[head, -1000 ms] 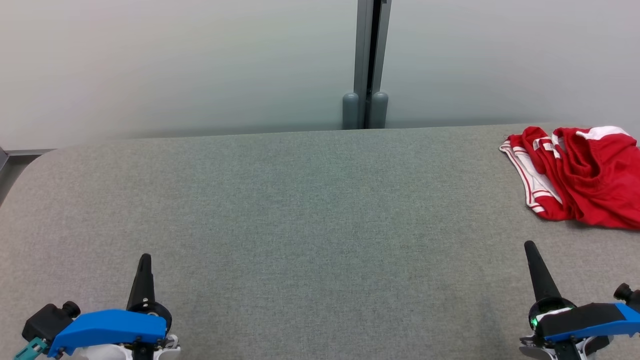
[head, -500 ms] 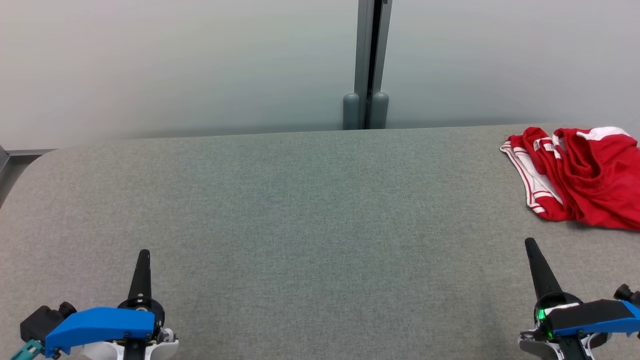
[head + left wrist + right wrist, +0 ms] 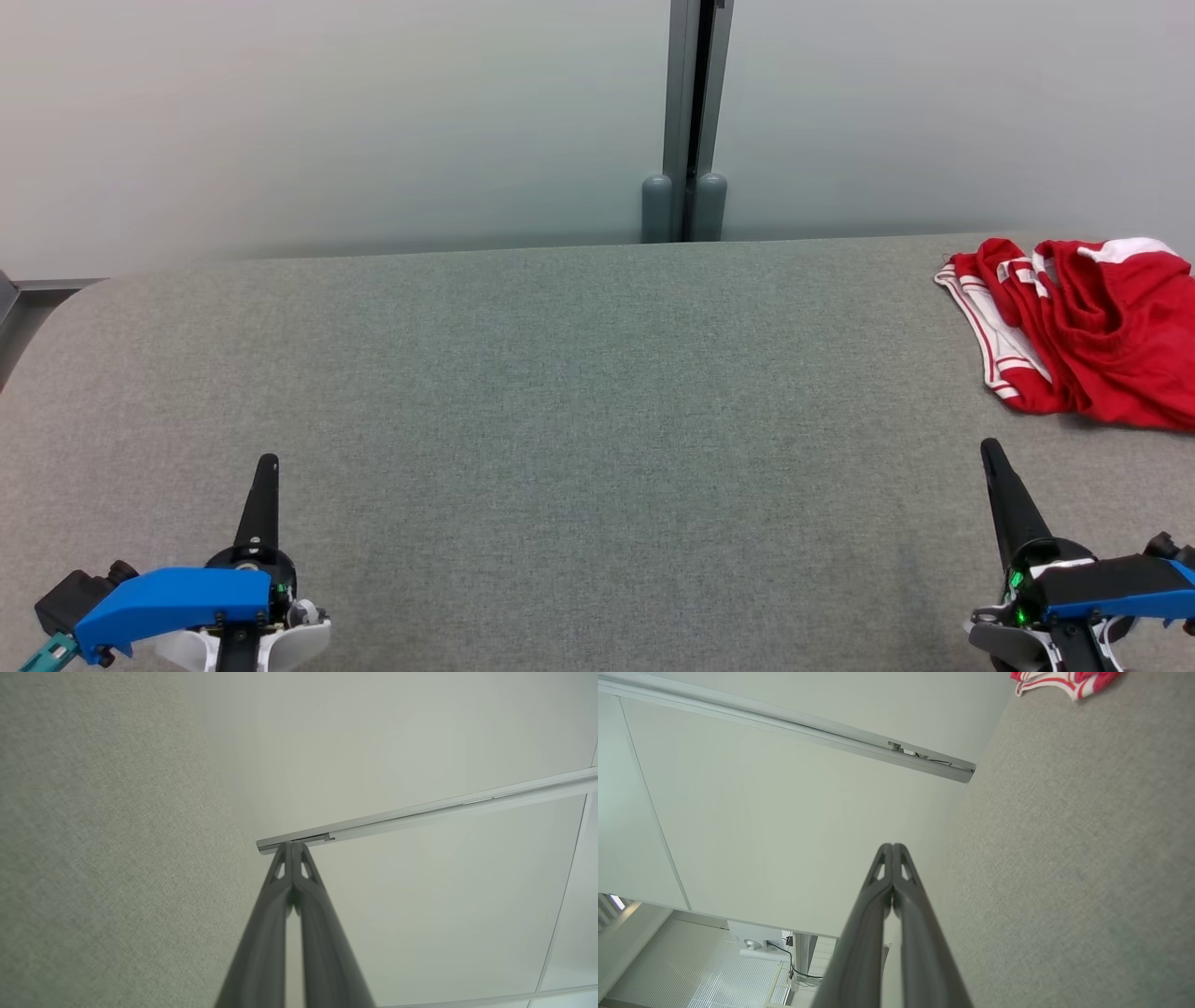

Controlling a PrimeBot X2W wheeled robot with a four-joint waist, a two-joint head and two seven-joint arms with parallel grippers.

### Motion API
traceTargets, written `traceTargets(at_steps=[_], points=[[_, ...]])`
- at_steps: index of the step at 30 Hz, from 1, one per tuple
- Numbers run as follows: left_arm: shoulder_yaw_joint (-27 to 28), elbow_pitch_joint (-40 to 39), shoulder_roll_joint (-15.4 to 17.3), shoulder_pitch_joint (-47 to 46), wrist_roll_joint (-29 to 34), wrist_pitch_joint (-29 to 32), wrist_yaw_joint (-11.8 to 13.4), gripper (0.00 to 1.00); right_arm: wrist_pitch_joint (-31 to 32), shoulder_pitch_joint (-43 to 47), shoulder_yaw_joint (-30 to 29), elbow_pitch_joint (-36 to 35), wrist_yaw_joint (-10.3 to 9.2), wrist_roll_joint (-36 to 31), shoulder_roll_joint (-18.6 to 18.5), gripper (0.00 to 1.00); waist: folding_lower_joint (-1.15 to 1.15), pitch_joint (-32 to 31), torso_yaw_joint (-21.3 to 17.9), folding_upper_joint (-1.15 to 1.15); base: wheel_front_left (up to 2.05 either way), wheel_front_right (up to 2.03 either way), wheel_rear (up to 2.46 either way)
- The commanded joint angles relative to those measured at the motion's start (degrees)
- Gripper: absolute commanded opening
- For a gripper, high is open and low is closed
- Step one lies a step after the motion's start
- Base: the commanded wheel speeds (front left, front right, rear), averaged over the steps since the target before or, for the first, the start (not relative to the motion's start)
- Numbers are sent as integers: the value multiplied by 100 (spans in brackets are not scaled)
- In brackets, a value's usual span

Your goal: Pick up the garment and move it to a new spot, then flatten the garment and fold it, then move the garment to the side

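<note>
The grey tabletop [image 3: 597,392] is left bare across middle and left; its far right is taken by the heaped red garment [image 3: 1092,327], its back bounded by wall panels [image 3: 327,121].

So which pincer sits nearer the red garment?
The right pincer: the garment lies crumpled just beyond its tip, while the left pincer is far across the table.

surface: grey felt tabletop [image 3: 560,392] | behind: pale wall panels [image 3: 327,121] | between panels: grey upright post [image 3: 695,93]

No legible text, no readable labels, brands or numbers, garment [image 3: 1102,322] shows no lettering (just white trim)
</note>
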Motion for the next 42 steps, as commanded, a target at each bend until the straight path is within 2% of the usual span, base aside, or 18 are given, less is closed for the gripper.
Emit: traceTargets(at_steps=[1,36,42], points=[[62,-3,6,-126,-140,37,-50,0,38,-108,-22,4,2,153,-31,0,0,-1,1,0,0,0,0],[307,91,-111,-272,-1490,332,-279,0,212,-270,-57,234,2,1582,-36,0,0,-18,22,0,0,0,0],[304,90,-108,-261,-1465,331,-260,0,209,-268,-56,229,2,1553,-36,0,0,-18,22,0,0,0,0]])
